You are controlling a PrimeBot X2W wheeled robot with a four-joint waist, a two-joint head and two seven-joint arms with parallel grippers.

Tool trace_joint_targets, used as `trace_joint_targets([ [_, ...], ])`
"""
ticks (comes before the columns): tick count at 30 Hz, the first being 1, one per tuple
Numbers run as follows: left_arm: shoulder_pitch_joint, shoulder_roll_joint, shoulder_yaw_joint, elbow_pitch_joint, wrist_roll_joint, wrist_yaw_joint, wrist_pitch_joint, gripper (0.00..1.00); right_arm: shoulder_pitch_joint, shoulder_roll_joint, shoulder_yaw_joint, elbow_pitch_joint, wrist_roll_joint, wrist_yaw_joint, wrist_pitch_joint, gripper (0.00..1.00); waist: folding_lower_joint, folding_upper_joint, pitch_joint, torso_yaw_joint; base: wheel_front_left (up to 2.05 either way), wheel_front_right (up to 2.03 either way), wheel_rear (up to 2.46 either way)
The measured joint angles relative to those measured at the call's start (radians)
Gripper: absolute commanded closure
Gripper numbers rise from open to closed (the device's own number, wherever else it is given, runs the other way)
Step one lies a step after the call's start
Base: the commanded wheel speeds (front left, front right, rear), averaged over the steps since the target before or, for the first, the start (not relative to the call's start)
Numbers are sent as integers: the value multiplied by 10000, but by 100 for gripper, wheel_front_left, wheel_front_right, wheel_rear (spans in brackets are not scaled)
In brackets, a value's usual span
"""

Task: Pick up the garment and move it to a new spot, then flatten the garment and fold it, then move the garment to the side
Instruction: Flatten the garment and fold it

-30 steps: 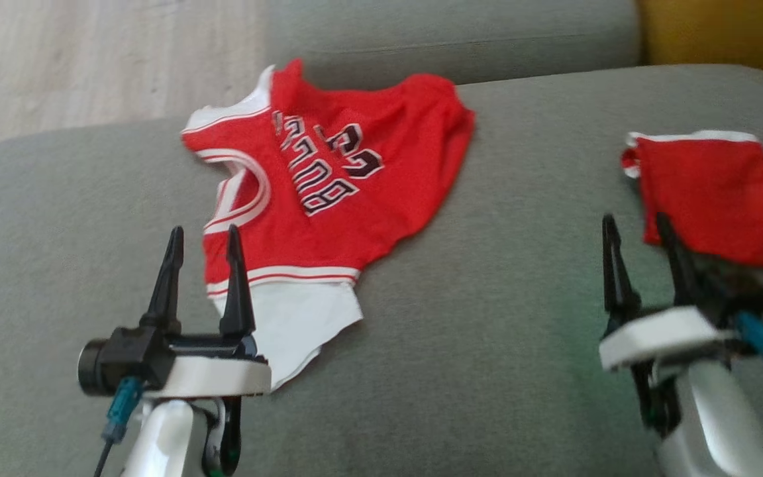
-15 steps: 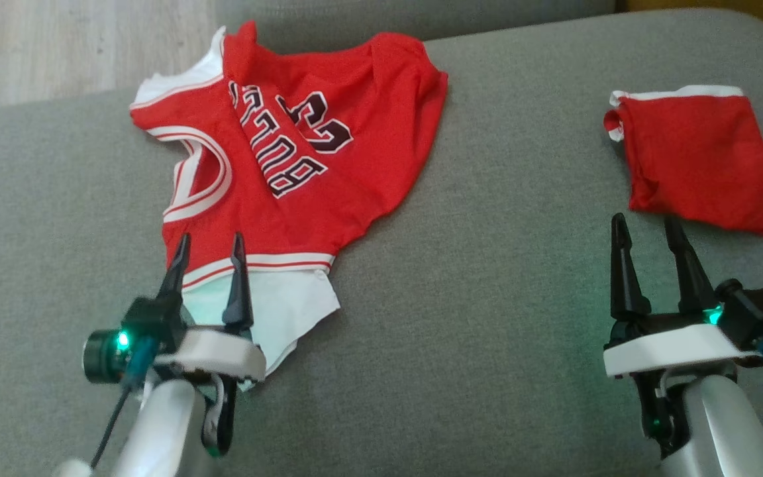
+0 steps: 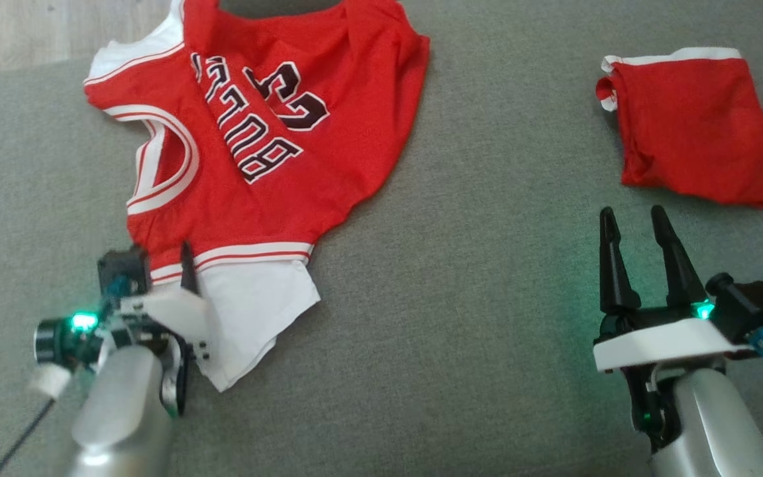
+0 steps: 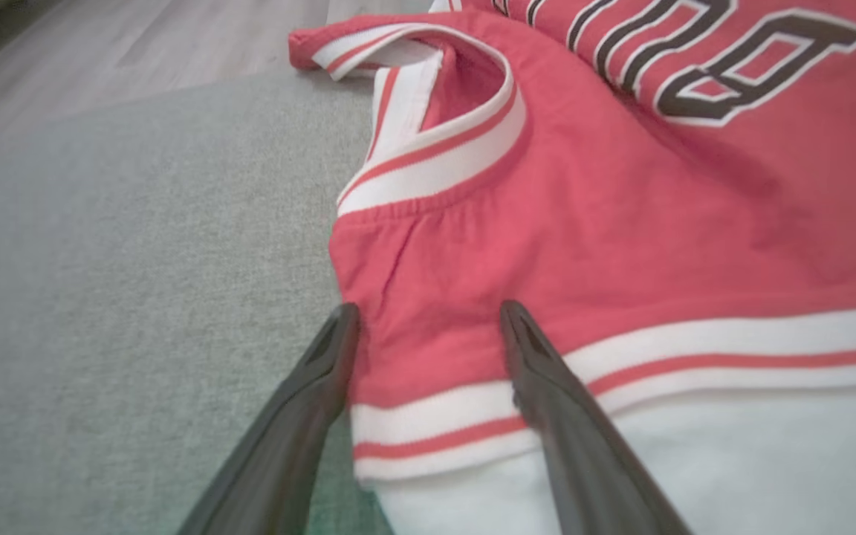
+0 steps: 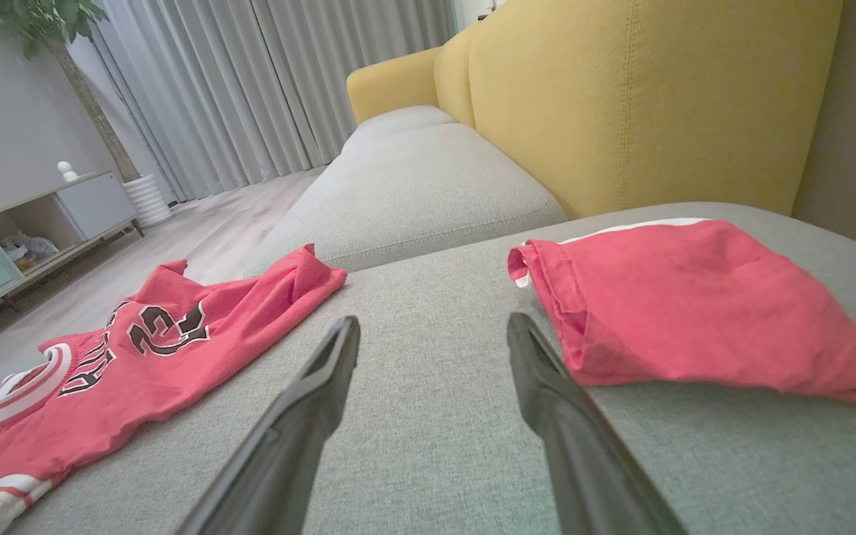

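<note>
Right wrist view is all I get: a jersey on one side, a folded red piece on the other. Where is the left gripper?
Observer: The left gripper is at the jersey's striped hem corner nearest the robot.
Operator: Gripping it?
Observer: No. Jaws open; its fingers straddle the jersey's side edge above the cushion.
Operator: Is the right gripper touching the folded red garment?
Observer: No: the head view shows bare cushion between them.

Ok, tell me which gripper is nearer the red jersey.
Left. The left gripper straddles the red jersey's hem corner, jaws open; the right gripper hangs off to its right, by the folded red garment.
</note>
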Motion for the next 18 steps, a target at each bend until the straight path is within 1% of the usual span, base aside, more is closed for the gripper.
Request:
trace_joint_targets([
  [1,0,0,0,0,0,0,0,0,0,0,0,0,0,0,0,0,0,0,0,0,0,0,0],
  [2,-153,48,-15,46,0,-86,224,18,-48,0,8,4,25,0,-25,0,-1,0,32,-30,0,0,0],
  [3,-303,121,-46,102,0,-169,380,93,-75,0,10,0,33,0,-58,0,-1,0,59,-54,0,0,0],
  [4,-418,199,-81,142,0,-276,472,100,-80,0,15,6,33,0,-59,0,0,0,80,-78,0,0,0],
  [5,-475,276,-136,165,4,-378,535,100,-80,0,25,23,33,0,-59,0,0,0,92,-99,0,0,0],
  [10,-502,639,-288,123,194,-360,362,100,-78,6,40,121,48,0,-63,0,0,0,74,-149,0,0,0],
  [16,-859,1492,13,56,280,12,58,100,-96,8,155,211,119,0,-65,0,0,0,-3,-219,0,0,0],
  [18,-1149,1764,161,-48,278,136,-215,100,-133,8,242,219,121,0,-65,0,0,0,8,-277,0,0,0],
])
